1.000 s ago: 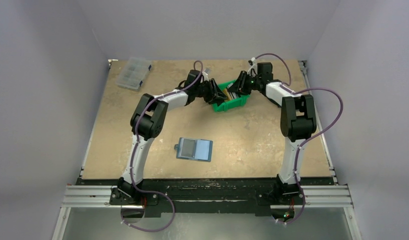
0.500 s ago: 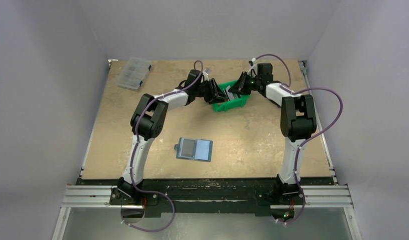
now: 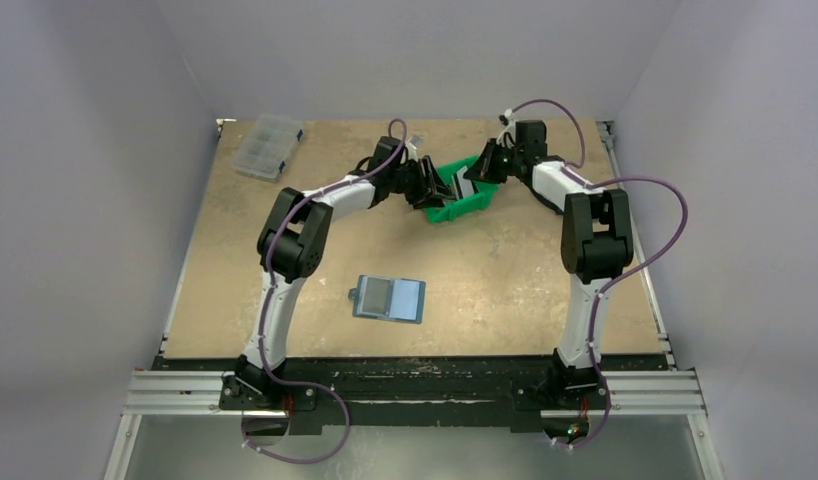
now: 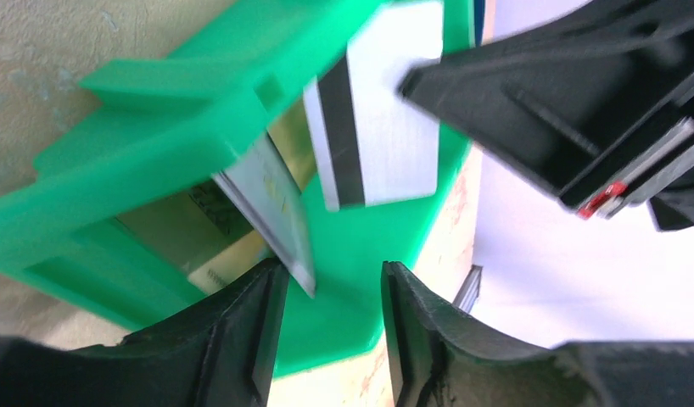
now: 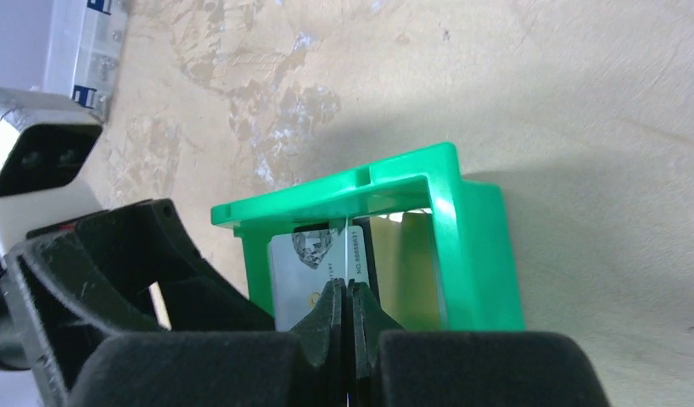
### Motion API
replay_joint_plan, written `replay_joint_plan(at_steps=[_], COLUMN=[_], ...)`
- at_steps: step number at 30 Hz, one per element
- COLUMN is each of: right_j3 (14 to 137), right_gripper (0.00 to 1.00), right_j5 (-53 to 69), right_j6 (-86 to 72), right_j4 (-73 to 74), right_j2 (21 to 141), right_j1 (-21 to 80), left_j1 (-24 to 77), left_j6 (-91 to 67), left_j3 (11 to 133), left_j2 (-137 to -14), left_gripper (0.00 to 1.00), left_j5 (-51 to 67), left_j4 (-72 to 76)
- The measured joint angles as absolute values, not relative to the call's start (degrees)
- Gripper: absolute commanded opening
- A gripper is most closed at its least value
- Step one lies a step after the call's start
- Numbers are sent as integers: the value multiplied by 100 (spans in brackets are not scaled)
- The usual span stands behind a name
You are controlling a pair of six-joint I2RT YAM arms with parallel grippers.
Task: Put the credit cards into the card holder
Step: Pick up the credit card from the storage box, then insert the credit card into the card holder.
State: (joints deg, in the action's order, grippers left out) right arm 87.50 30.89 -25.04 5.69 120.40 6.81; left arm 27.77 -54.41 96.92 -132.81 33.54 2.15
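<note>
The green bin [image 3: 455, 205] stands at the back middle of the table. My right gripper [image 3: 473, 176] is shut on a silvery-white credit card with a black stripe [image 4: 373, 127] and holds it upright over the bin; in the right wrist view the card shows edge-on [image 5: 349, 242] between the shut jaws of the gripper [image 5: 349, 288]. Another silver card [image 5: 310, 267] leans inside the bin, seen tilted in the left wrist view [image 4: 271, 203]. My left gripper [image 4: 331, 271] is open at the bin's left rim [image 3: 430, 187], holding nothing. The teal-blue card holder [image 3: 388, 298] lies open near the table's middle front.
A clear compartment box [image 3: 268, 146] sits at the back left corner. The bin's green walls [image 5: 471, 246] stand close round both grippers. The table's metal rail [image 3: 415, 390] runs along the front edge by the arm bases.
My right gripper has moved slightly sideways with the card. The left gripper has stayed at the bin's rim.
</note>
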Motion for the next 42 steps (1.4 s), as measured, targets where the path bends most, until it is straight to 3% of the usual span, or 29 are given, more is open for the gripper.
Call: replay_joint_plan(at_steps=[9,18,21,30,36,42], right_j3=[8840,8641,8051,5052,3839,3433], right_gripper=[0,0,0,0,0,0], right_j5=[2261,1966,2394,3061,3151,3153], right_j6=[-2185,-2469,-2805,-3970,-4895,-5457], right_j4=[460,445,666,30,-1138,-2222], right_j2=[11192,9959,9522,8768,8772,8897], right_j1=[762,1059,1260,3376,3787,3785], left_j1=[2729,2250,2246,2239,2239,2235], left_j6=[-4342,-3131,-2862,-2534,-2421,-2421], left_j3=[9332,7647,6709,5328,5299,5120], left_j2=[-11791,-9207,-8663,-8621,-8875,-9118], left_gripper=[63,63,57,49,46,47], left_j5=[3210,2565,2333,1857,1570,1441], left_j4=[-1083,-2032,-2322,-2908,-2770,-2744])
